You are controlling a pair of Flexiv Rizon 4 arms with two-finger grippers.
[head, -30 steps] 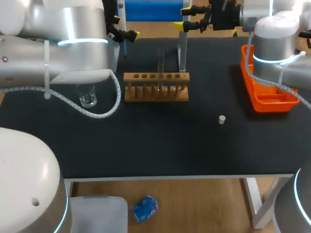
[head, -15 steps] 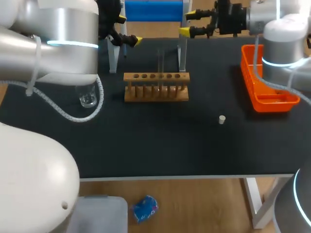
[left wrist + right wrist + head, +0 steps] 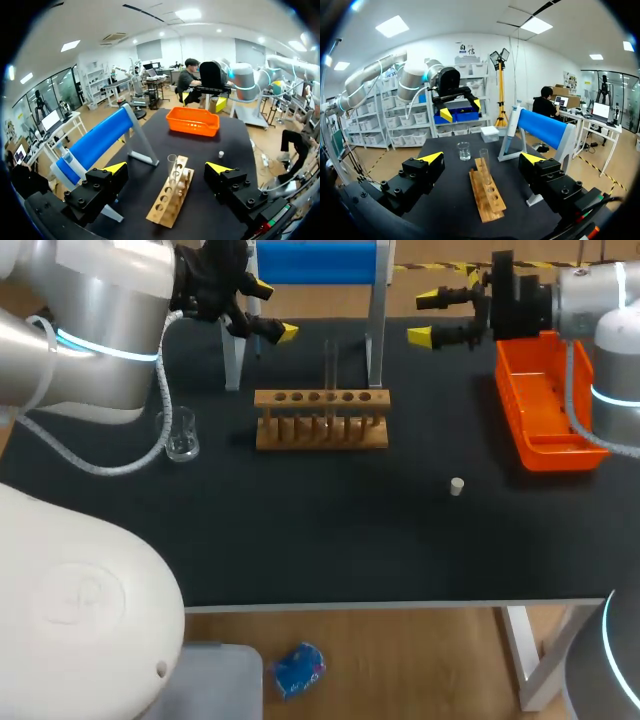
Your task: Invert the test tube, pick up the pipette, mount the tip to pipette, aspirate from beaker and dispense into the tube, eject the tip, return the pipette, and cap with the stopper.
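Left tool [image 3: 275, 310] and right tool [image 3: 424, 317] both released and empty, with the test tube [image 3: 330, 365] in the rack [image 3: 321, 425] between them.
The left tool hangs over the counter's [image 3: 330, 530] back left, fingers spread. The beaker [image 3: 181, 435] stands near the left edge. The test tube stands vertical in the wooden rack mid-counter, well apart from either tool. The stopper [image 3: 456, 486] lies toward the front right. The orange tray [image 3: 545, 452] sits along the right edge, with the right tool near its back end.
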